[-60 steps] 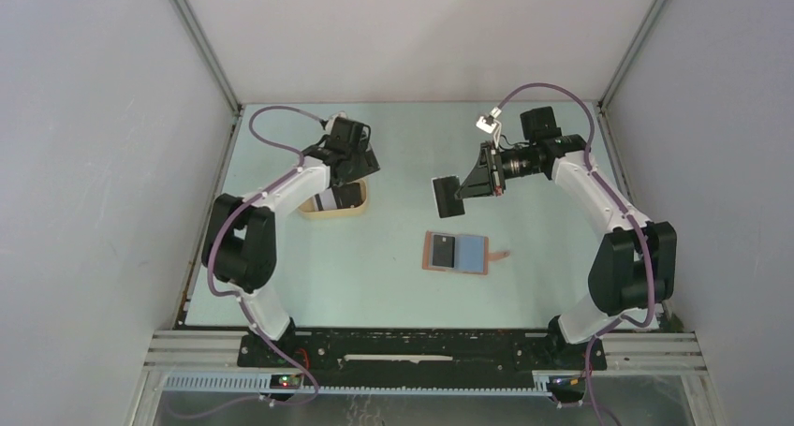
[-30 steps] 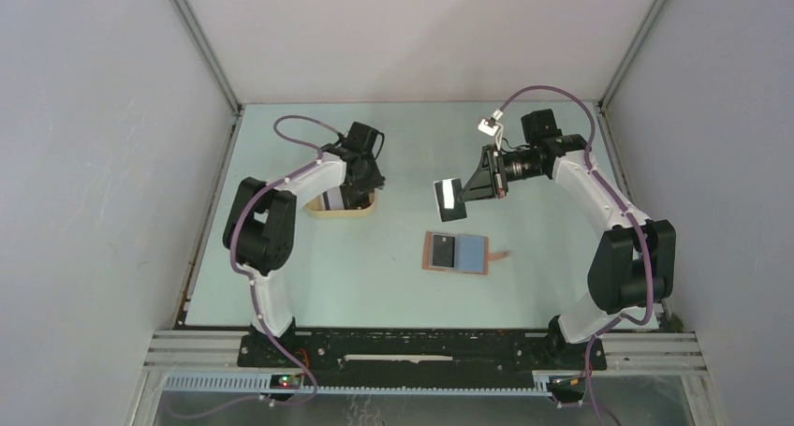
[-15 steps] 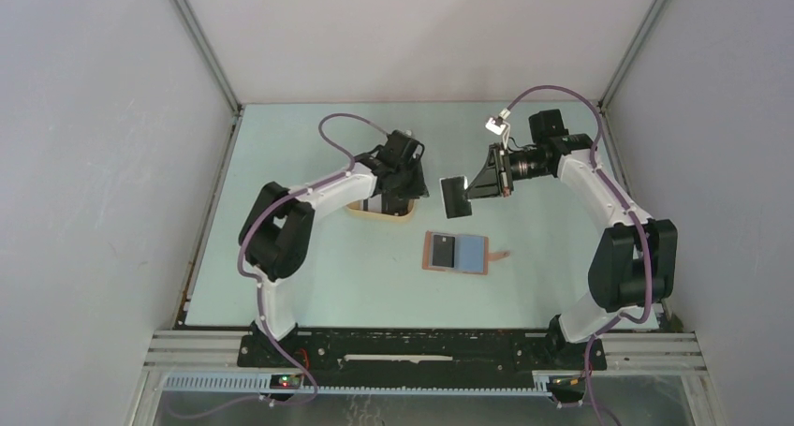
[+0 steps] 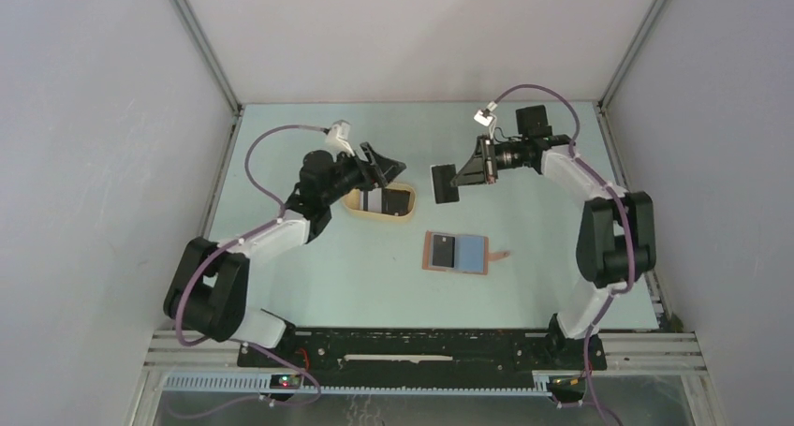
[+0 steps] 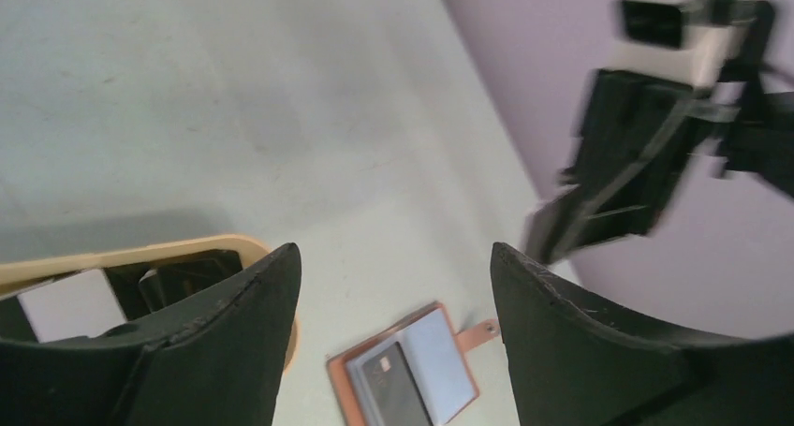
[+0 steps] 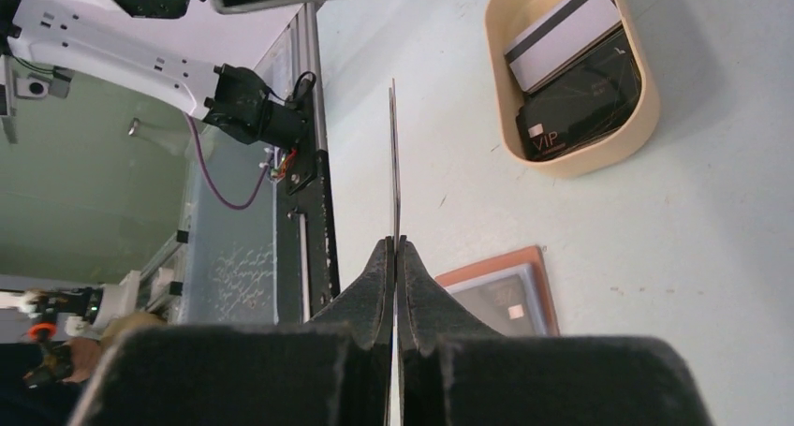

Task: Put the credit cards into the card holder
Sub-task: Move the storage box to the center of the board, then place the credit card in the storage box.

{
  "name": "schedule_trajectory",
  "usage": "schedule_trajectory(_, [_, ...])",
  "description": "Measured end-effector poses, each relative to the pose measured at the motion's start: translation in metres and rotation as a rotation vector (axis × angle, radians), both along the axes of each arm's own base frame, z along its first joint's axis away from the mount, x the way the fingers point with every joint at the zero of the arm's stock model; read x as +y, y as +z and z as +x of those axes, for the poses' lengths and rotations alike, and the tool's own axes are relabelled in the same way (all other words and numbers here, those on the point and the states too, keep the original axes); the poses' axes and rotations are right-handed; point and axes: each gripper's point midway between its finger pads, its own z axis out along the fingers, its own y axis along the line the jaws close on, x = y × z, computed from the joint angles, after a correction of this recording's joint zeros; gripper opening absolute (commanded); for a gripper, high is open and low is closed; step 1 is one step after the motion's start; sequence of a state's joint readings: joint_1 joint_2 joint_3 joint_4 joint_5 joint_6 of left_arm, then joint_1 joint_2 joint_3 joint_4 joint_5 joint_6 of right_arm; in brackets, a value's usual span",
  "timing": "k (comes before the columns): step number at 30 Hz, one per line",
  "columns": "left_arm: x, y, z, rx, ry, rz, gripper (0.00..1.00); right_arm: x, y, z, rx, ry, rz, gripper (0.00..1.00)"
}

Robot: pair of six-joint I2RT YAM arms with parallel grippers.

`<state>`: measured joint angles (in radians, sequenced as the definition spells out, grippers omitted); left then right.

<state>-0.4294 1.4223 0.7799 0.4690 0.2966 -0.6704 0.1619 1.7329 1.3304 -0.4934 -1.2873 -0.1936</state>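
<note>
Two cards in tray; dark card in open wallet; left jaws wide; right jaws pinching black card.

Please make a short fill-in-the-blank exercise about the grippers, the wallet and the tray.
1. The right gripper is ____ on a thin card held in the air.
2. The left gripper is ____ and holds nothing.
3. The card holder lies open on the table with ____ dark card inside.
4. The white card in the beige tray has a dark ____.
Missing words: shut; open; one; stripe.
</note>
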Motion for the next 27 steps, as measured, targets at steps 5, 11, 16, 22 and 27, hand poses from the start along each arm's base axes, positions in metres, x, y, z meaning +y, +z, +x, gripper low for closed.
schedule_trajectory(5, [0.019,-0.008,0.007,0.038,-0.036,-0.197,0.57,0.031,-0.030,0.024,0.108,0.036,0.001,0.00])
schedule_trajectory(11, [0.010,-0.038,0.018,0.161,-0.102,-0.402,0.51,0.071,-0.041,0.059,0.157,0.098,0.010,0.00])
schedule_trajectory(16, [0.006,-0.030,0.013,0.157,-0.142,-0.467,0.50,0.086,-0.035,0.069,0.167,0.140,0.031,0.00])
schedule_trajectory(22, [0.007,-0.017,0.012,0.117,-0.145,-0.475,0.40,0.085,-0.034,0.061,0.223,0.165,0.046,0.00])
schedule_trajectory(27, [0.007,-0.017,0.012,0.117,-0.146,-0.476,0.35,0.085,-0.031,0.059,0.238,0.179,0.059,0.00])
